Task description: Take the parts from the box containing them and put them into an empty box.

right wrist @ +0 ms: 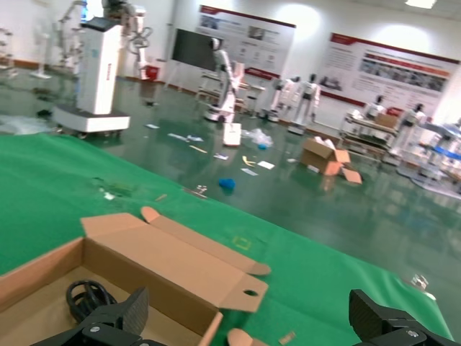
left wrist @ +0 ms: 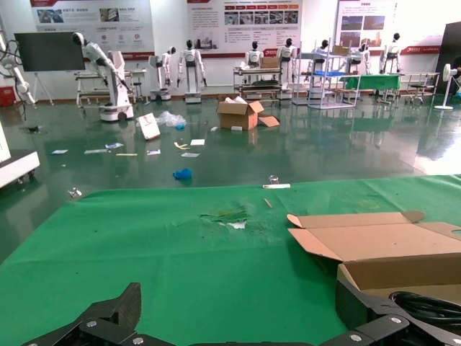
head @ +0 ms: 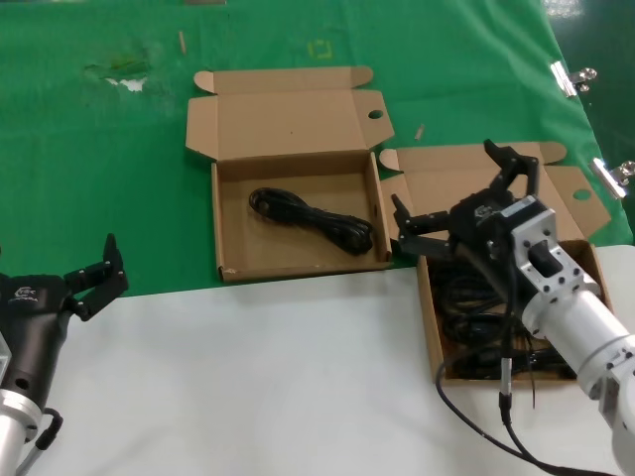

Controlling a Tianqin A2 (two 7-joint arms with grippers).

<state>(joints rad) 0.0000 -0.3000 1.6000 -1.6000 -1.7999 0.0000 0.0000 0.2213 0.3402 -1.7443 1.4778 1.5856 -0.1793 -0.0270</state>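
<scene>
While one coiled cable (head: 313,220) lies in the left box (head: 230,263), more cables (head: 474,307) fill the right box (head: 430,327); right gripper (head: 451,193) hovers over it, fingers spread, empty. Left gripper (head: 99,273) parked left, open.

Glossy green floor (left wrist: 302,155) extends beyond the desk (left wrist: 180,245), littered with paper scraps. Poster boards (left wrist: 245,18) line the far white wall (left wrist: 169,21).
</scene>
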